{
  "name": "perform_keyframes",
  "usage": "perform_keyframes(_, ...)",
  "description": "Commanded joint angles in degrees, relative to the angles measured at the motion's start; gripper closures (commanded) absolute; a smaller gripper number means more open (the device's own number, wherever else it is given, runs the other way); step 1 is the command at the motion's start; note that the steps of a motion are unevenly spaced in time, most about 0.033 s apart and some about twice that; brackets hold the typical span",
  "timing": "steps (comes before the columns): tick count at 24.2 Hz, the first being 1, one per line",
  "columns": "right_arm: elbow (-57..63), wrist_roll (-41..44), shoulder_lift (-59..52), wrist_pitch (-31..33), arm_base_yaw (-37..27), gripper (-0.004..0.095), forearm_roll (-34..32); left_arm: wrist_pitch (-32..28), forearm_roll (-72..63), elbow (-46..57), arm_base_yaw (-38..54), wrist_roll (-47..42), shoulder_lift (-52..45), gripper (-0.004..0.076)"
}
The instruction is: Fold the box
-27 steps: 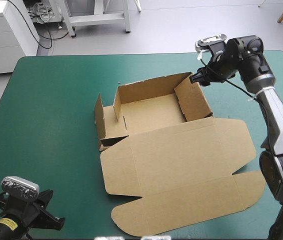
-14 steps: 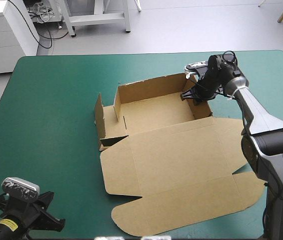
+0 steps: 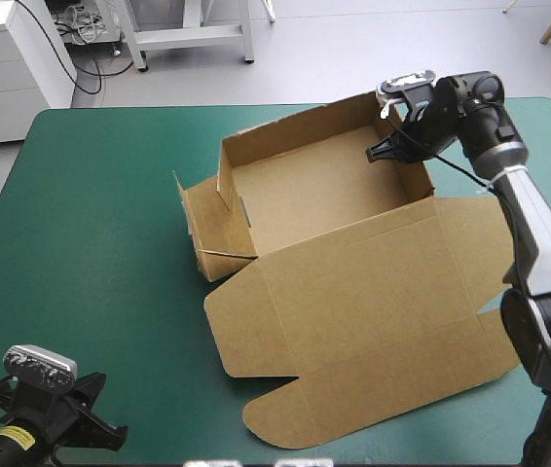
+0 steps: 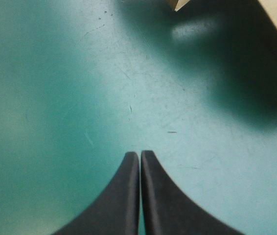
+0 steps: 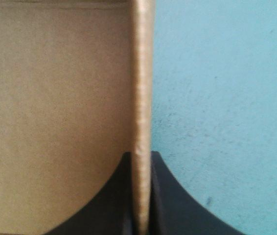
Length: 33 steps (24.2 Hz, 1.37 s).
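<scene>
The brown box [image 3: 305, 195] is raised off the counter [image 3: 91, 243] by its right side, from the middle of the high view toward the right. Its open tray is in the upper middle with the back and side walls standing. The wide lid [image 3: 373, 321] is raised aslant with the box and reaches toward the lower right. At the upper right the right jaws are clamped on the tray's right-hand wall [image 5: 141, 98], with one black finger inside the tray, the other outside, and the board's edge pinched between them. In the lower left corner the left jaws are pressed together over bare teal-green cover, well apart from the box.
</scene>
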Motion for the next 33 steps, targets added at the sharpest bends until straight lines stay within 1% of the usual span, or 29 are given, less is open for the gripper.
perform_keyframes(1, -2.1, -0.2, -9.4, -1.4, -0.1, 0.0930, -1.3, -2.8, -1.5, -1.7, 0.0, -0.4, 0.6, 0.0731)
perform_keyframes(7, -2.1, -0.2, -20.7, -1.4, -0.1, 0.0929, -1.7, -2.9, -1.5, -1.7, 0.0, -0.4, 0.6, 0.0731)
perform_keyframes(12, -2.0, -0.2, -23.4, -1.4, -0.1, 0.0929, -1.7, -3.0, -1.5, -1.7, 0.0, -0.4, 0.6, 0.0731)
perform_keyframes(14, -1.9, -0.2, -23.4, -1.4, -0.1, 0.0929, -1.7, -4.0, -1.6, -1.8, 0.0, -0.5, 0.6, 0.0731)
perform_keyframes(16, -1.9, -0.2, -23.4, -1.4, -0.1, 0.0930, -1.7, -6.3, -1.9, -2.0, 0.0, -1.1, 0.6, 0.0731)
perform_keyframes(22, -1.9, -0.2, -23.4, -1.4, -0.1, 0.0929, -1.7, -16.2, -4.7, -2.2, 0.0, -0.4, 0.7, 0.0720)
perform_keyframes(23, -1.9, -0.2, -23.4, -1.4, -0.1, 0.0930, -1.7, -18.8, -5.3, -2.2, 0.0, -0.4, 0.7, 0.0680)
perform_keyframes(25, -1.9, -0.2, -23.4, -1.4, -0.1, 0.0930, -1.7, -21.2, -6.5, -2.2, 0.0, -0.4, 0.7, 0.0622)
perform_keyframes(27, -1.9, -0.2, -23.4, -1.4, -0.1, 0.0930, -1.7, -22.3, -7.0, -2.2, 0.0, 0.2, 0.7, 0.0515)
perform_keyframes(30, -1.9, -0.2, -23.4, -1.4, -0.1, 0.0929, -1.7, -22.0, -7.0, -2.2, 0.0, 0.9, 0.7, 0.0336)
perform_keyframes(31, -1.9, -0.2, -23.4, -1.4, -0.1, 0.0929, -1.7, -22.0, -7.0, -2.2, 0.0, 0.9, 0.7, 0.0295)
perform_keyframes(33, -1.9, -0.2, -23.4, -1.4, -0.1, 0.0929, -1.7, -21.8, -7.9, -2.2, 0.0, 0.9, 0.7, 0.0263)
